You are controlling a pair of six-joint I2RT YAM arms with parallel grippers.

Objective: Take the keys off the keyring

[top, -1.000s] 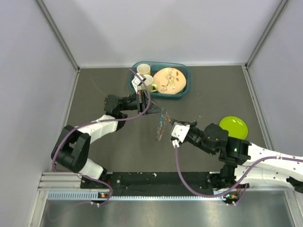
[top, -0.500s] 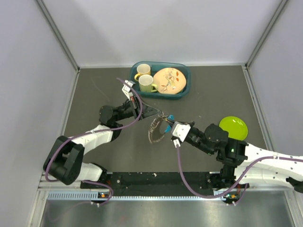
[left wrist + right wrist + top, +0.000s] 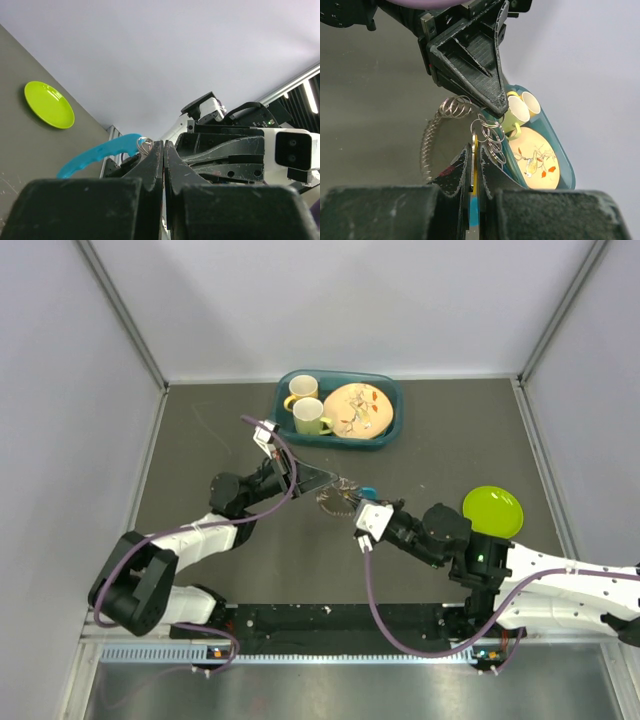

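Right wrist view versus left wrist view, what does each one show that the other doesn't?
Only the right wrist view shows the teal tray with two mugs and a patterned plate, plus a stretched wire coil. Only the left wrist view shows the lime-green plate. Both show the keyring pinched at the left gripper tip, and the right gripper holding the keys.
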